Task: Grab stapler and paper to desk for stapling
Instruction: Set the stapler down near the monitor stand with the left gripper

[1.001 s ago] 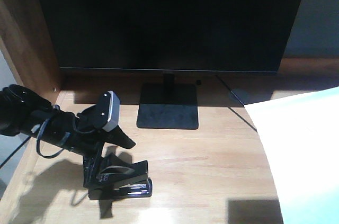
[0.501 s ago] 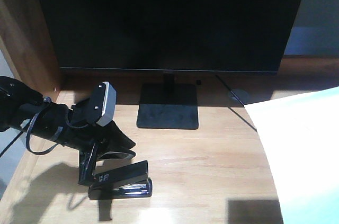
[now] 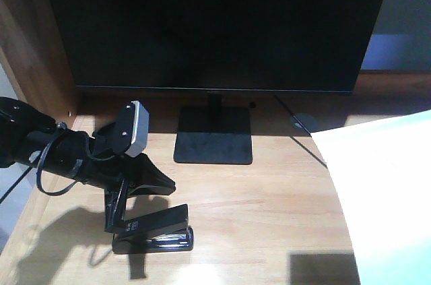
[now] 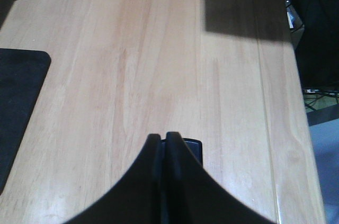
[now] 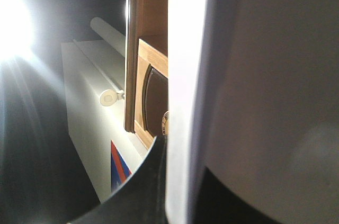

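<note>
The black stapler [image 3: 153, 233] lies on the light wood desk [image 3: 269, 211] at the front left, its top arm raised a little. My left gripper [image 3: 166, 183] hangs just above it with the jaws together. In the left wrist view the gripper [image 4: 163, 137] is shut and one end of the stapler [image 4: 194, 149] shows just past the tips. The white paper [image 3: 387, 197] hangs over the desk's right side. In the right wrist view my right gripper [image 5: 185, 152] is shut on the paper [image 5: 183, 65], seen edge-on.
A large black monitor [image 3: 215, 22] stands at the back on a flat black base [image 3: 214, 135]. A brown wooden side panel [image 3: 34, 49] closes the left. A thin cable [image 3: 306, 140] runs across the desk behind the paper.
My left arm has lifted and drawn back to the left a little. The stapler has stayed where it was. The paper has hardly moved.
</note>
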You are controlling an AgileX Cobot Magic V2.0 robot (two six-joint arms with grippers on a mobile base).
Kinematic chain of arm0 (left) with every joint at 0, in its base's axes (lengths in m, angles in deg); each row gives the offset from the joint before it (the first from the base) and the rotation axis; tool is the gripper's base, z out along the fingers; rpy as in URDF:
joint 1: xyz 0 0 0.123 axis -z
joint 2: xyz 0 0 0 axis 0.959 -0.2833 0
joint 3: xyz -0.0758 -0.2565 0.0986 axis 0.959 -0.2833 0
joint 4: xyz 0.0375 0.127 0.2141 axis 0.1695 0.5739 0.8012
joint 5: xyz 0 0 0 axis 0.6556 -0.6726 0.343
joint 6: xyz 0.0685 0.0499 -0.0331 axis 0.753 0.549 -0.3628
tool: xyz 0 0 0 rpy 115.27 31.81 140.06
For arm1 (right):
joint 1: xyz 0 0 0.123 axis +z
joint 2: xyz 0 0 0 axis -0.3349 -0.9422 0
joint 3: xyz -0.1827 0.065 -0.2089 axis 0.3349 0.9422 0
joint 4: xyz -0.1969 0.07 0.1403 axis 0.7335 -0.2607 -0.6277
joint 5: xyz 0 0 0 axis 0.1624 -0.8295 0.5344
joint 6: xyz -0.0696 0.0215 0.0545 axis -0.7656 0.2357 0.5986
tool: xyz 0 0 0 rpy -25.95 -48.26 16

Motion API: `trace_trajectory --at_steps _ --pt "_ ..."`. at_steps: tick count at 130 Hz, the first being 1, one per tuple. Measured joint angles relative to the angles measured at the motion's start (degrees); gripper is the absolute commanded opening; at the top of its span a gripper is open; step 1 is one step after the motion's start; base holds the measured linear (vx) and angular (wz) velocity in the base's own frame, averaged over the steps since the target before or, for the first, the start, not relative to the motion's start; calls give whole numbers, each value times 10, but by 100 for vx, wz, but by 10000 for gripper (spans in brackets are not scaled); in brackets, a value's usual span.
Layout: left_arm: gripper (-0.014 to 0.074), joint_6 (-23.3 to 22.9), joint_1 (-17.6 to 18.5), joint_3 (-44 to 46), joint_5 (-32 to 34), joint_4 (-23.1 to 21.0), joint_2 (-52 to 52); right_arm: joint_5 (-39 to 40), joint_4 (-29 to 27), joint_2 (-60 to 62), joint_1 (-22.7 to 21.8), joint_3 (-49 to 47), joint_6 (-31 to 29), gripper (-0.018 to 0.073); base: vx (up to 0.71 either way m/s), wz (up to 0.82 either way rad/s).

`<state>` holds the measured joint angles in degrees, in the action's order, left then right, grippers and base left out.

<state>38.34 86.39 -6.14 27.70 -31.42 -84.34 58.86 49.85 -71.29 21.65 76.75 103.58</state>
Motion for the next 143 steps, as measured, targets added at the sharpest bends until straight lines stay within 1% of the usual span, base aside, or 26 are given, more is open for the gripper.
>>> trace_trajectory --at_steps 68,143 --pt "-6 0 7 0 -5 -3 -70 0 0 0 0 0 0 -6 0 0" --pt "-6 0 11 0 -6 -3 -72 0 0 0 0 0 0 -6 0 0"
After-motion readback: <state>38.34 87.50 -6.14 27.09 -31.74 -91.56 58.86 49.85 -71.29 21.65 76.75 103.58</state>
